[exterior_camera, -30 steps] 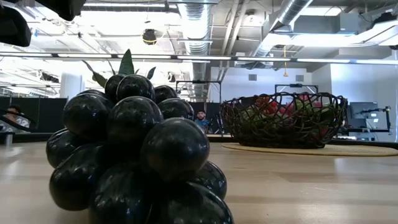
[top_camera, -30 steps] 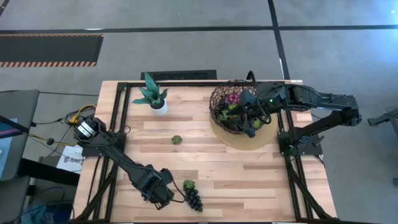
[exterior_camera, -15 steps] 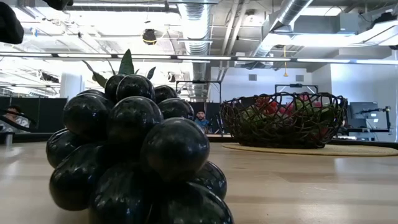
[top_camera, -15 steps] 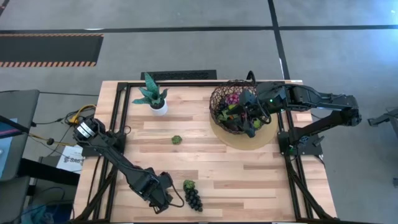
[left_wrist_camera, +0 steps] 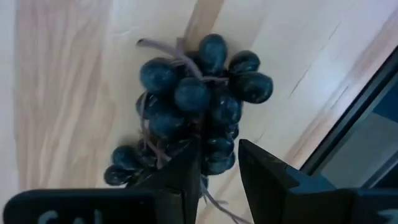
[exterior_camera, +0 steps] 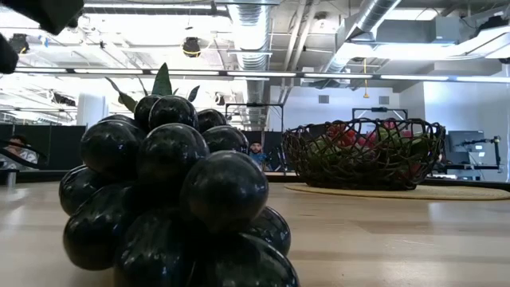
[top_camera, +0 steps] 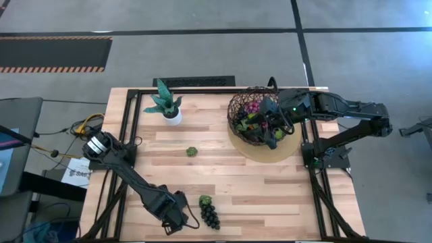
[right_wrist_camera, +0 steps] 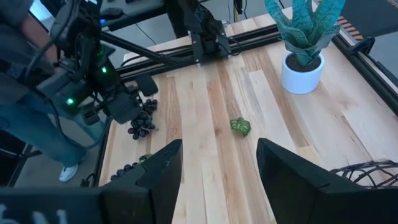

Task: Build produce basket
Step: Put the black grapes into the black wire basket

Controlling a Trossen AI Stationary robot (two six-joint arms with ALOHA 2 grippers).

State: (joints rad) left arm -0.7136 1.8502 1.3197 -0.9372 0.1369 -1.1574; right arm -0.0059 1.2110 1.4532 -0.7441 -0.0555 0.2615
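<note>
From above, the left gripper has slid closer to the black grapes since a second ago; the basket, filled with mixed produce, sits on a tan disc under the right gripper. Low down, the grapes fill the foreground, glossy and round. The left wrist shows fingers slightly apart, not gripping, just short of the bunch; the right wrist shows partly open jaws.

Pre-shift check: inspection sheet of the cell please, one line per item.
Surface: pale wood-plank table.
Job's things: round dark open-weave wire basket, produce inside, on flat tan disc; black toy grape bunch at near edge.
Clutter: small potted green plant; small green leafy piece.
Grippers: left gripper open, close over the bunch; right gripper open, above the basket.
Cables: bundle left of the table.
Surroundings: person beside the table.
</note>
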